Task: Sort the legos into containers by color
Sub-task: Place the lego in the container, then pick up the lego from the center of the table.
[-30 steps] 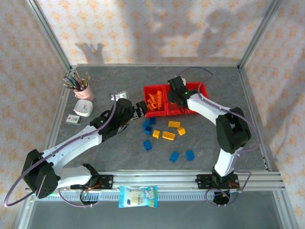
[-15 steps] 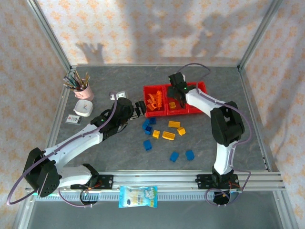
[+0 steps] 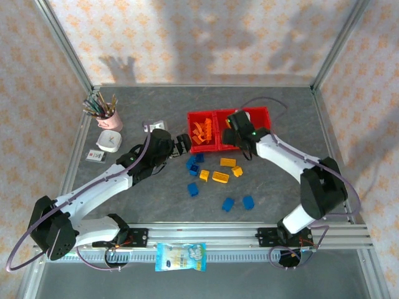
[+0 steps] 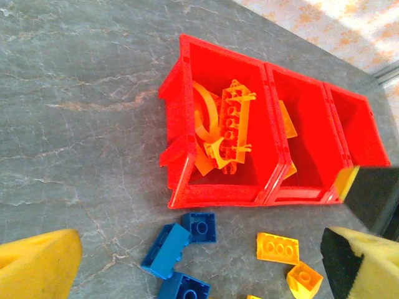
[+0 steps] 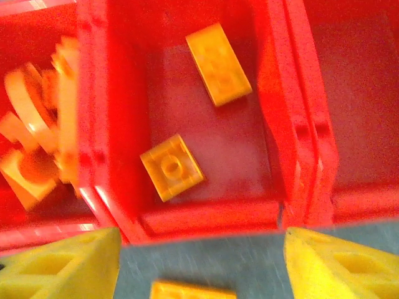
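Note:
The red containers (image 3: 255,113) stand in a row at the back middle. Orange legos (image 4: 227,124) fill the left bin. Two yellow bricks (image 5: 218,62) (image 5: 171,167) lie in the middle bin. Loose yellow bricks (image 3: 220,177) and blue bricks (image 3: 228,204) are scattered on the table in front. My right gripper (image 5: 202,261) hangs open over the table by the middle bin's near wall (image 5: 206,215), with nothing between its fingers. My left gripper (image 4: 199,268) is wide open above a cluster of three blue bricks (image 4: 165,249), just in front of the left bin.
A pink cup of pencils (image 3: 107,115), a white round object (image 3: 108,141) and a small card (image 3: 95,156) sit at the back left. A snack packet (image 3: 181,256) lies on the front rail. Metal frame posts border the table.
My right gripper has gone from shut to open and pulled back from over the bins to the middle bin's near wall. The left arm has barely moved.

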You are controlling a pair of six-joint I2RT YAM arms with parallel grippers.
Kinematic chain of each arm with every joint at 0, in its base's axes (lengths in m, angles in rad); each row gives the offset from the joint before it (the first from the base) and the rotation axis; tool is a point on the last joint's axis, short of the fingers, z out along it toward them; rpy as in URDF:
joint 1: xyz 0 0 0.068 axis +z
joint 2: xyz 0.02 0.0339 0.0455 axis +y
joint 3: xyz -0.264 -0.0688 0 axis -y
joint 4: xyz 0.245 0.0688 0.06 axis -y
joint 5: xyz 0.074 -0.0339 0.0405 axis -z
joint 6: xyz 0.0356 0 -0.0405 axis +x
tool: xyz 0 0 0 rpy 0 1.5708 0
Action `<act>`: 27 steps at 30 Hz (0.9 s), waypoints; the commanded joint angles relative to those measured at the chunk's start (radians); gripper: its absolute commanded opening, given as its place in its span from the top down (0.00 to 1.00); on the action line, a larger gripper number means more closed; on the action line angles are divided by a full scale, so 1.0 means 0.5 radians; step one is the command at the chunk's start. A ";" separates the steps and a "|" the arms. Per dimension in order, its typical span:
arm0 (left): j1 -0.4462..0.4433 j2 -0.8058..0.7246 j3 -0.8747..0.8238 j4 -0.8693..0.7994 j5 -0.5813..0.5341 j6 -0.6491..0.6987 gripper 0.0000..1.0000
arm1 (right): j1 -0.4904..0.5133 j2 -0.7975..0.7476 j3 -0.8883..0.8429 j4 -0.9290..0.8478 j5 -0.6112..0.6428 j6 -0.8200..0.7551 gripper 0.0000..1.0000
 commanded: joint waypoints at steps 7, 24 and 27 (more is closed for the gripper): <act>-0.049 -0.069 -0.115 0.082 0.093 -0.094 0.01 | 0.097 -0.413 -0.489 -0.176 -0.090 0.260 0.28; -0.111 -0.002 -0.162 0.179 0.090 -0.149 0.01 | 0.291 -0.353 -0.778 -0.027 -0.051 0.416 0.27; -0.112 0.004 -0.147 0.156 0.089 -0.143 0.01 | 0.288 -0.305 -0.731 -0.019 0.069 0.412 0.30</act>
